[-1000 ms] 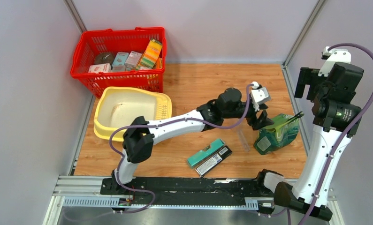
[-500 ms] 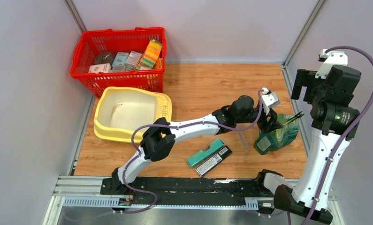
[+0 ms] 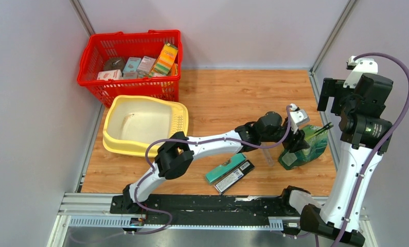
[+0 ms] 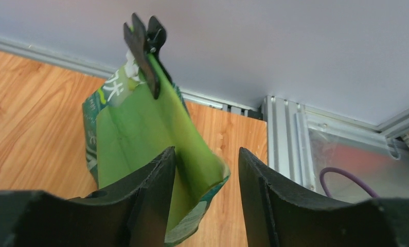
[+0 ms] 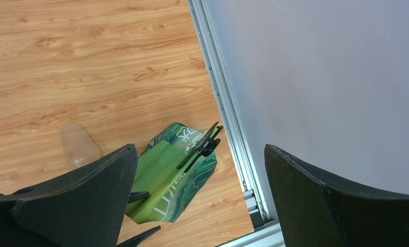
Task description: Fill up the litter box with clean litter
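Note:
The pale-yellow litter box [image 3: 109,140] sits at the left, its cream inside nearly bare. The green printed bag [image 3: 306,150] stands at the right, its top held by a black clip [image 3: 323,128]. My left gripper [image 3: 297,141] is open at the bag's near top edge. In the left wrist view the bag's green fold [image 4: 140,128] lies between the jaws of the gripper [image 4: 206,159], against the left finger. My right gripper [image 3: 337,93] is raised above the bag, wide open and empty [image 5: 199,149]. Only a few litter grains [image 5: 220,231] show on the floor.
A translucent scoop [image 3: 267,153] lies just left of the bag. Two flat boxes [image 3: 230,169] lie near the front. A red mesh basket [image 3: 130,82] of packets stands behind the litter box. An aluminium rail [image 3: 321,113] and the wall run close on the bag's right.
My left arm has stretched rightward and lowered, bringing its open gripper onto the bag's top edge. The right arm has stayed about where it was.

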